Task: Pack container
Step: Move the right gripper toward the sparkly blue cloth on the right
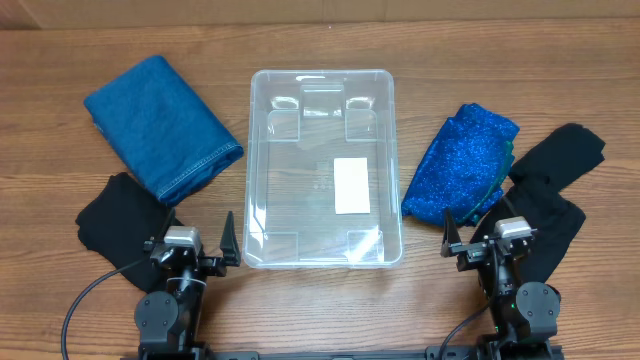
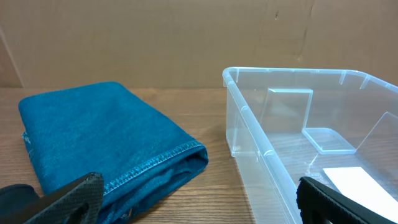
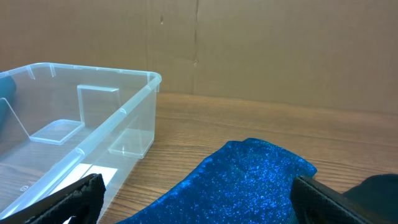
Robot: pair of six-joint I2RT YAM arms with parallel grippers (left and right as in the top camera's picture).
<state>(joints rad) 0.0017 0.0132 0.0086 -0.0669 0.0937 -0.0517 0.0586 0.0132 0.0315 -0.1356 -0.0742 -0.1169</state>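
Right, nearest me, at the front edge of the table [image 1: 320, 310], the left gripper [image 1: 190, 240] and the right gripper [image 1: 488, 238] both have their fingers spread wide apart, clamped on nothing. Just ahead and between them, the container [image 1: 248, 170] stands upright mid-table, with a white label [image 1: 351, 186] on its floor. A black cloth [image 1: 115, 215] lies beside my left gripper, with folded blue denim [image 1: 160, 122] beyond it. Right of the container lie glittery blue fabric [image 1: 458, 165] and a second black cloth [image 1: 555, 190]. Brown cardboard [image 2: 186, 37] stands farthest back.
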